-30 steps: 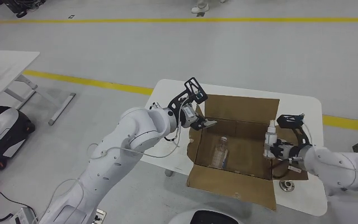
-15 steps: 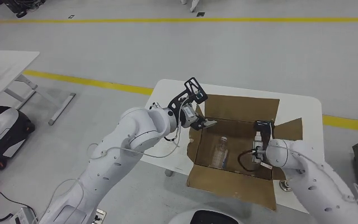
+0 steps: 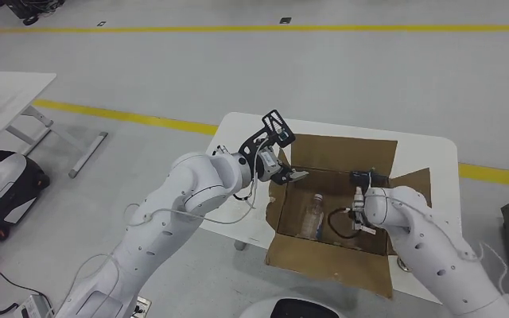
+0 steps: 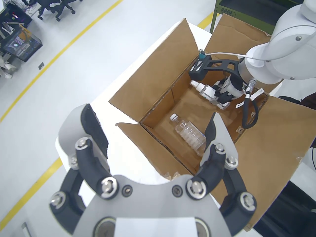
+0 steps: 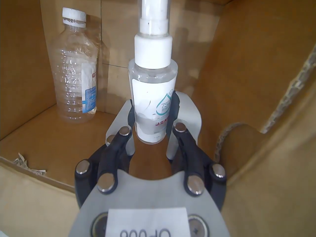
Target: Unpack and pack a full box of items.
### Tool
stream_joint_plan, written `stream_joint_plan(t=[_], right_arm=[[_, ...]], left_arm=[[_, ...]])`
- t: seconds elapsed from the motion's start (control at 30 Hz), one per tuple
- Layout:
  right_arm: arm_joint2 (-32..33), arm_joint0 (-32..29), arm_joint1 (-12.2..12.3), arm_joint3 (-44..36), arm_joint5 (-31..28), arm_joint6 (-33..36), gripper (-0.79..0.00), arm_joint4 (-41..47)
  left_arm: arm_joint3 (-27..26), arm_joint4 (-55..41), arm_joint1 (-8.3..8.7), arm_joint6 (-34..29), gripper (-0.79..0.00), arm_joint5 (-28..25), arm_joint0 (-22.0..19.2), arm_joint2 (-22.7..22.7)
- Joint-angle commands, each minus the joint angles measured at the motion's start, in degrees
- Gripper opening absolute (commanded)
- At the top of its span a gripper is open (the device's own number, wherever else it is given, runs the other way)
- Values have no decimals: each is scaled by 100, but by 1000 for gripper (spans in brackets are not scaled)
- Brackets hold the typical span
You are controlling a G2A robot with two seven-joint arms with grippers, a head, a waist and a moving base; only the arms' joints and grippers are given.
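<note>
**Holding spray bottle inside box: right claw closed on it, left claw open**

Right claw (image 5: 153,114) sits inside the cardboard box (image 3: 338,151), toward the 3 o'clock side of the box in the top view. Its two pads are pressed against the lower body of the spray bottle (image 5: 153,75), one on each side. The bottle is clear, with a white pump head under a clear cap. The cap points toward 12 o'clock, at the far wall of the box. I cannot tell whether the bottle touches the box floor.

Left claw (image 4: 150,114) hangs at about 10 o'clock of the box, over the corner where two flaps meet. Its fingers are spread wide with nothing between them.

A clear plastic water bottle (image 3: 312,216) with a white cap lies on its side on the box floor, toward the 9 o'clock side. Its cap also points to 12 o'clock, roughly parallel to the spray bottle, and the two are apart.

All four box flaps are folded outward. The box stands on the white bench (image 3: 246,127), which shows bare at the box's 9 o'clock and 12 o'clock.
</note>
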Motion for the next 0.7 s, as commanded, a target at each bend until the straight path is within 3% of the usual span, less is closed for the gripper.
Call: stream_joint_plan(t=[0.0, 0.03, 0.1, 0.13, 0.2, 0.27, 0.47, 0.5, 0.53, 0.63, 0.67], right_arm=[[-14, 22, -35, 61, -14, -8, -296, 11], [-18, 31, -50, 90, -26, -18, -391, 5], [-12, 40, -73, 146, -46, -32, -357, -9], [-8, 41, -82, 165, -50, -35, -308, -24], [13, 42, -95, 207, -25, -46, -95, -67], [46, 30, -105, 209, -41, -59, -139, -70], [401, -115, -19, -287, -332, -319, -145, -108], [506, -172, 27, -483, -335, -358, -222, -212], [659, -266, 79, -765, -408, -411, -354, -209], [1253, -653, 301, -1656, -515, -379, -536, -450], [1519, -819, 385, -2013, -576, -332, -690, -511]], left_arm=[[0, 0, 0, 0, 0, 0, 0, 0], [0, 0, 0, 0, 0, 0, 0, 0], [0, 0, 0, 0, 0, 0, 0, 0], [0, 0, 0, 0, 0, 0, 0, 0], [0, 0, 0, 0, 0, 0, 0, 0], [0, 0, 0, 0, 0, 0, 0, 0], [0, 0, 0, 0, 0, 0, 0, 0], [0, 0, 0, 0, 0, 0, 0, 0], [0, 0, 0, 0, 0, 0, 0, 0], [0, 0, 0, 0, 0, 0, 0, 0], [0, 0, 0, 0, 0, 0, 0, 0]])
